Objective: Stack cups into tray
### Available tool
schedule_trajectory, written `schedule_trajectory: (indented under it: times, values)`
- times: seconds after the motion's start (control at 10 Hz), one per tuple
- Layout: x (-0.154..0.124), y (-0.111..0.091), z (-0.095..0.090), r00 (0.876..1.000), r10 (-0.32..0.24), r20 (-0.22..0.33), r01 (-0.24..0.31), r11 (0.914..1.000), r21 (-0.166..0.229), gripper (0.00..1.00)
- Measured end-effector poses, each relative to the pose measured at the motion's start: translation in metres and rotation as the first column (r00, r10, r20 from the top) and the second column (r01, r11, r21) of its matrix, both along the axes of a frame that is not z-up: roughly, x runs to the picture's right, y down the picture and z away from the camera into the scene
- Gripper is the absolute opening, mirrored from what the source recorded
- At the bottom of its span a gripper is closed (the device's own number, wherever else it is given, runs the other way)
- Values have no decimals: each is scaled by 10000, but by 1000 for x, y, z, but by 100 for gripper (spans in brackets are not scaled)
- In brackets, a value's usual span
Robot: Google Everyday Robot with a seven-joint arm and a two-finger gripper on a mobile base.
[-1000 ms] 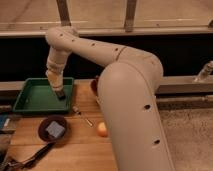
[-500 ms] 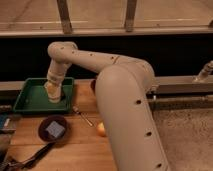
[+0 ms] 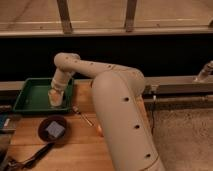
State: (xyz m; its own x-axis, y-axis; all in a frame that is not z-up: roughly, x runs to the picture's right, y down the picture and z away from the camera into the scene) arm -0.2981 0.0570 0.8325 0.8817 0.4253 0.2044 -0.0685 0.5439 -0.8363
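The shallow green tray (image 3: pixel 29 96) lies at the back left of the wooden table. My gripper (image 3: pixel 55 98) reaches down into the tray's right part, at the end of the pale arm (image 3: pixel 95 70). The pale, cup-like shape above the gripper is the arm's own wrist. I cannot tell whether the gripper holds anything. No cup is clearly in view.
A round dark brown bowl (image 3: pixel 53 130) with a grey-blue square in it stands in front of the tray. A thin utensil (image 3: pixel 82 116) lies right of it. A black utensil (image 3: pixel 30 157) lies at the front left. My arm's large body (image 3: pixel 125 125) covers the table's right side.
The gripper has moved a little leftward and lower inside the tray. The arm's pale wrist now hides the gripper's dark tip, which showed one second ago.
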Motion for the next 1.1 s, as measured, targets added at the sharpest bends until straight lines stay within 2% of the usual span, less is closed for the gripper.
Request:
schedule_trajectory:
  times: [0.1, 0.2, 0.3, 0.4, 0.7, 0.8, 0.9, 1.1]
  values:
    - [0, 0, 4, 10000, -37, -62, 37, 10000, 4, 2]
    - [1, -2, 5, 9998, -108, -175, 109, 9999, 68, 10]
    - [1, -5, 3, 9994, -201, -278, 206, 9996, 166, 22]
    - [0, -5, 3, 9990, -285, -336, 292, 9994, 203, 30]
    - [-4, -5, 6, 9986, -432, -299, 439, 9987, 253, 62]
    - [-7, -4, 6, 9985, -484, -242, 490, 9985, 235, 70]
    - [-12, 0, 6, 9981, -593, -183, 596, 9980, 199, 76]
    - [-10, 1, 4, 9976, -661, -195, 666, 9975, 231, 77]
